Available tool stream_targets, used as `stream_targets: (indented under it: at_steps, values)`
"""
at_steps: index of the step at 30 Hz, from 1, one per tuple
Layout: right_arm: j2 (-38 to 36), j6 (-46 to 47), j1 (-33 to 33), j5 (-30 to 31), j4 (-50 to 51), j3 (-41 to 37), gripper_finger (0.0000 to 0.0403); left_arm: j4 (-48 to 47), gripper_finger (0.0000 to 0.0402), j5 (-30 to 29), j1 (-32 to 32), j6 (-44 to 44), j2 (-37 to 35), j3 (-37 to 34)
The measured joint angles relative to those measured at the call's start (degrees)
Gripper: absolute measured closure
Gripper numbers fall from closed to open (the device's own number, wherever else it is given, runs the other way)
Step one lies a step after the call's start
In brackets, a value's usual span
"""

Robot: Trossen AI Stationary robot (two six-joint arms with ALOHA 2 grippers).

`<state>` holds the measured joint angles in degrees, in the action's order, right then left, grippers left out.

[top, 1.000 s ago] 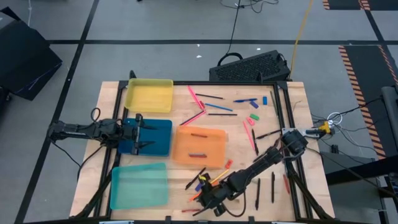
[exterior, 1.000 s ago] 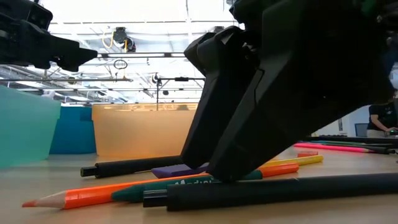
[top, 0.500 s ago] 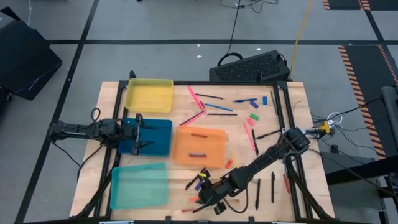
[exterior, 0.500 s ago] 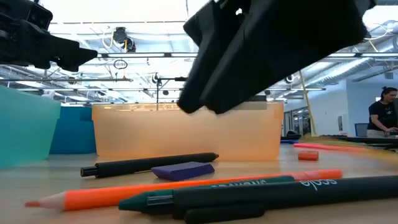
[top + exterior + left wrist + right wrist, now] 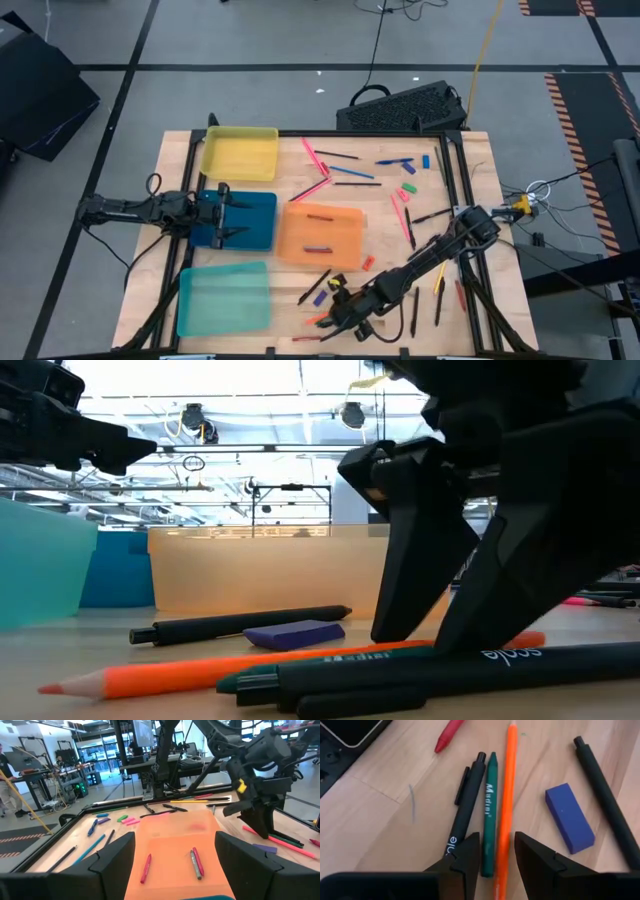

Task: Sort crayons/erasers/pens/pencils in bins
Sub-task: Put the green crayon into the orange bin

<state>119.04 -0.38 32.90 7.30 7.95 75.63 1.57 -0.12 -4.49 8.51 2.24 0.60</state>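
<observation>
Four shallow rectangular plastic bins sit on the wooden table [image 5: 480, 210]. The orange bin [image 5: 322, 237] is the landmark. It holds three short crayons [image 5: 196, 863]: one red stick lying apart from a grey and red pair that lie side by side. The blue bin [image 5: 250, 221] lies just beside the orange bin, toward the left arm. The yellow bin [image 5: 240, 153] lies beyond the blue bin, at the far corner. The teal bin [image 5: 223, 297] sits near the front edge; its walls are translucent. These three are empty.

The right gripper [image 5: 496, 856] is lowered to the tabletop in front of the orange bin, fingers slightly spread and astride a green pen [image 5: 489, 825] and a long orange pencil [image 5: 506, 805]; they grip nothing. A black pen [image 5: 467, 815] lies touching the green pen. A flat, blocky blue eraser [image 5: 569, 817] lies just beside the pencil, and a second black pen [image 5: 605, 795] lies past it.

The left gripper [image 5: 172, 857] hovers over the blue bin, fingers wide apart, facing the orange bin. More pens, pencils and erasers lie scattered on the table beyond the orange bin
</observation>
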Motion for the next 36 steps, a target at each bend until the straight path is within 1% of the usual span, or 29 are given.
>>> stream_targets:
  at_steps: [5, 12, 15, 19, 23, 27, 30, 32, 36]
  values:
    - [-0.1, -1.7, 0.6, 1.4, -3.2, -2.4, 0.0294, 0.0, 0.0128, 0.0, 0.0, 0.0, 0.0, 0.0]
    - [0.0, -1.2, 0.3, 7.9, -3.5, -2.6, 0.0318, 0.0, 0.0128, 0.0, 0.0, 0.0, 0.0, 0.0]
    - [-0.3, -1.2, 0.0, 9.9, -3.1, -2.6, 0.0316, 0.0, 0.0128, 0.0, 0.0, 0.0, 0.0, 0.0]
    - [-2.3, -2.7, -0.1, 12.5, -1.3, -2.9, 0.0303, 0.0, 0.0128, 0.0, 0.0, 0.0, 0.0, 0.0]
    - [-4.5, -4.2, -0.2, 12.0, -2.4, -2.8, 0.029, 0.0, 0.0128, 0.0, 0.0, 0.0, 0.0, 0.0]
    - [-4.3, -5.5, -0.2, 6.2, -2.9, -2.8, 0.0287, 0.0, 0.0128, 0.0, 0.0, 0.0, 0.0, 0.0]
    - [-3.5, -5.0, -1.0, 5.9, -3.7, -3.1, 0.029, 0.0, 0.0128, 0.0, 0.0, 0.0, 0.0, 0.0]
    - [-2.9, -4.8, -1.8, 5.6, -5.9, -4.1, 0.0292, 0.0, 0.0128, 0.0, 0.0, 0.0, 0.0, 0.0]
    - [-2.9, -3.4, -3.2, 2.2, -10.5, -6.9, 0.0296, 0.0, 0.0128, 0.0, 0.0, 0.0, 0.0, 0.0]
